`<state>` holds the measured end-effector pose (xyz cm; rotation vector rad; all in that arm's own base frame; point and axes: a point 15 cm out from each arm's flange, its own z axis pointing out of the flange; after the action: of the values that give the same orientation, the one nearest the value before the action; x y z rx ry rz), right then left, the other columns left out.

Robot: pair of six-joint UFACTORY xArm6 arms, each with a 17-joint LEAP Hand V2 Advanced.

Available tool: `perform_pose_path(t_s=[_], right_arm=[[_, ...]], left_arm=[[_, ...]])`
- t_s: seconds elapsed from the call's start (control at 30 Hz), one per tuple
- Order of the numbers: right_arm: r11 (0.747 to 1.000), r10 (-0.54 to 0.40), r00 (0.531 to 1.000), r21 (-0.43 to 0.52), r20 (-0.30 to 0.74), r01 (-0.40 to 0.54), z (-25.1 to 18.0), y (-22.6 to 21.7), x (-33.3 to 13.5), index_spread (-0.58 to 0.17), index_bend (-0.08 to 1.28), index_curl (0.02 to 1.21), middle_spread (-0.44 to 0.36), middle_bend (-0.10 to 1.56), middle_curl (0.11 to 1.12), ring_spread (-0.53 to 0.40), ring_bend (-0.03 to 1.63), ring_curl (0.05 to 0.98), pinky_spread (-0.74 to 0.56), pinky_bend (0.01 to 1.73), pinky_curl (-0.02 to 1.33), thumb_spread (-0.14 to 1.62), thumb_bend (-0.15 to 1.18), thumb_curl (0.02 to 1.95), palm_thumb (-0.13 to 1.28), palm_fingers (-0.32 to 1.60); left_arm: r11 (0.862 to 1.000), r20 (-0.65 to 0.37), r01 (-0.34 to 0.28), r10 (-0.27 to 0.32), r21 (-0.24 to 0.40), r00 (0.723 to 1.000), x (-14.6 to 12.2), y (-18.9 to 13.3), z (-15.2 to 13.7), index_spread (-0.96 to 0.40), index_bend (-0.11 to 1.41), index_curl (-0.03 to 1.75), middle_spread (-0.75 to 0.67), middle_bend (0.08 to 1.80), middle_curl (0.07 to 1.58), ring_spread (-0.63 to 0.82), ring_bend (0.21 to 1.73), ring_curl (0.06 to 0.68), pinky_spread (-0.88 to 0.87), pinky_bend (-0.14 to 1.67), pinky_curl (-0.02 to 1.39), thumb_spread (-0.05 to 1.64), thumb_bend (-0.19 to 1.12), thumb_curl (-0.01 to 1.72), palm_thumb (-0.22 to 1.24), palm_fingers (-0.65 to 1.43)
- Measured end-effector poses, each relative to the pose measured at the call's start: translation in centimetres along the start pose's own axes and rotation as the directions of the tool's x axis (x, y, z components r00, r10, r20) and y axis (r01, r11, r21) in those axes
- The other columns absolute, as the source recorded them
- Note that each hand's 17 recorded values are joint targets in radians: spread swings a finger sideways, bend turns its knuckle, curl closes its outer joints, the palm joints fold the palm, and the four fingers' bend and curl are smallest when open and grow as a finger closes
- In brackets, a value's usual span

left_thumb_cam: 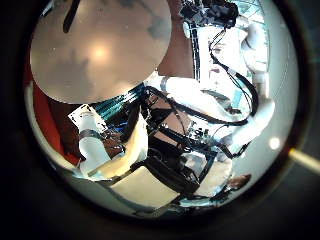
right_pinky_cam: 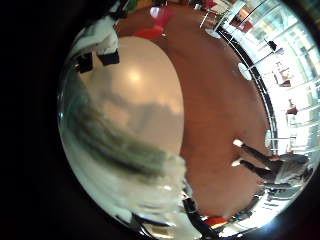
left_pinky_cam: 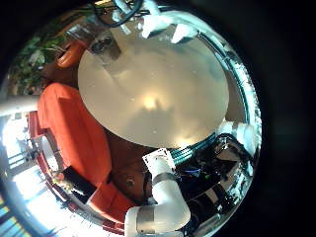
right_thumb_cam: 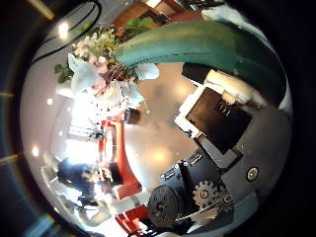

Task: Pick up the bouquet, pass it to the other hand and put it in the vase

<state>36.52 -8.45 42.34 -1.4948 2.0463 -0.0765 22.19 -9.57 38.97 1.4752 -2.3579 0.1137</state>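
Observation:
My right hand (left_pinky_cam: 148, 15) holds the vase (left_pinky_cam: 104, 46), which is tipped on its side in the air near the round table's (left_pinky_cam: 168, 99) edge. The vase also shows in the right thumb side palm view (right_thumb_cam: 128, 117). My left hand (right_pinky_cam: 100, 45) hangs high over the table's far side with straight fingers, away from the bouquet.
A sofa (left_pinky_cam: 74, 138) stands on the floor beside the table. My left arm (left_pinky_cam: 163, 202) rises from the table's other side. The table top (left_thumb_cam: 95, 50) is bare apart from a drinking glass near its edge. Wooden floor (right_pinky_cam: 215, 120) surrounds the table.

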Motion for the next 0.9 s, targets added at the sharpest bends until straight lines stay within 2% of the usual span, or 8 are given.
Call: perform_pose_path(t_s=[0.13,0.23,0.33,0.43,0.53,0.67,0.77,0.9], right_arm=[[0.998,0.011,0.979,0.059,0.204,-0.023,-2.9,-0.8,-3.3,-0.279,1.11,0.99,-0.145,1.33,0.86,-0.181,1.48,0.651,-0.19,1.44,0.52,0.86,0.04,0.9,1.12,1.15],[0.998,-0.004,0.932,0.058,0.363,-0.019,-4.6,-0.3,-5.7,-0.269,1.12,0.98,-0.141,1.34,0.85,-0.18,1.48,0.654,-0.19,1.43,0.54,0.85,0.03,0.94,1.12,1.15],[1.0,-0.016,0.848,0.013,0.53,0.011,-5.7,0.9,-8.6,-0.262,1.12,0.98,-0.138,1.35,0.84,-0.179,1.48,0.657,-0.19,1.42,0.55,0.85,0.02,0.97,1.12,1.15],[0.998,-0.017,0.752,-0.039,0.659,0.056,-6.6,2.4,-10.7,-0.257,1.13,0.97,-0.136,1.36,0.84,-0.179,1.48,0.658,-0.19,1.41,0.57,0.85,0.02,0.99,1.11,1.15],[0.989,-0.013,0.644,-0.084,0.765,0.119,-7.3,4.0,-12.9,-0.253,1.13,0.97,-0.134,1.36,0.83,-0.178,1.48,0.659,-0.19,1.39,0.58,0.85,0.01,1.01,1.11,1.15],[0.963,-0.029,0.536,-0.119,0.843,0.24,-7.7,6.5,-15.2,-0.248,1.14,0.96,-0.133,1.37,0.82,-0.177,1.48,0.661,-0.19,1.38,0.6,0.85,0.0,1.04,1.11,1.15],[0.946,-0.031,0.509,-0.139,0.86,0.293,-7.4,7.7,-16.7,-0.245,1.15,0.95,-0.132,1.37,0.82,-0.177,1.48,0.662,-0.2,1.37,0.61,0.85,0.0,1.05,1.11,1.15],[0.91,-0.017,0.476,-0.183,0.879,0.371,-6.1,10.1,-18.2,-0.242,1.16,0.95,-0.131,1.38,0.81,-0.179,1.48,0.666,-0.2,1.36,0.63,0.86,0.0,1.08,1.11,1.15]], left_arm=[[0.997,-0.094,0.025,-0.019,0.07,0.995,-0.1,-0.6,-1.2,0.02,0.19,0.38,0.38,0.2,0.32,0.54,0.43,0.207,0.52,0.18,0.27,1.1,-0.03,0.33,0.37,0.18],[0.991,-0.179,0.037,-0.013,0.131,0.984,0.5,-1.3,-2.2,0.03,0.19,0.38,0.36,0.21,0.33,0.53,0.44,0.21,0.51,0.17,0.26,1.1,-0.03,0.32,0.36,0.2],[0.976,-0.25,0.071,-0.018,0.204,0.968,0.1,-1.9,-3.7,0.04,0.18,0.38,0.34,0.22,0.34,0.52,0.44,0.211,0.51,0.18,0.26,1.1,-0.03,0.32,0.35,0.22],[0.964,-0.323,0.057,0.032,0.261,0.946,1.7,-2.7,-5.0,0.05,0.18,0.38,0.34,0.23,0.34,0.51,0.46,0.213,0.49,0.18,0.25,1.1,-0.03,0.32,0.33,0.23],[0.942,-0.393,0.061,0.078,0.329,0.916,2.5,-3.5,-6.6,0.05,0.18,0.38,0.33,0.23,0.35,0.5,0.47,0.213,0.49,0.18,0.25,1.09,-0.03,0.32,0.31,0.24],[0.912,-0.496,0.076,0.147,0.403,0.856,4.2,-4.7,-8.6,0.07,0.18,0.38,0.32,0.24,0.35,0.49,0.48,0.213,0.48,0.18,0.25,1.08,-0.03,0.32,0.29,0.25],[0.895,-0.571,0.094,0.194,0.435,0.798,4.8,-5.3,-10.0,0.07,0.17,0.37,0.32,0.24,0.36,0.49,0.49,0.214,0.48,0.18,0.25,1.07,-0.03,0.31,0.26,0.26],[0.892,-0.666,0.101,0.25,0.442,0.703,5.6,-5.5,-11.3,0.09,0.17,0.37,0.32,0.25,0.36,0.49,0.51,0.215,0.48,0.19,0.26,1.04,-0.03,0.31,0.23,0.24]])
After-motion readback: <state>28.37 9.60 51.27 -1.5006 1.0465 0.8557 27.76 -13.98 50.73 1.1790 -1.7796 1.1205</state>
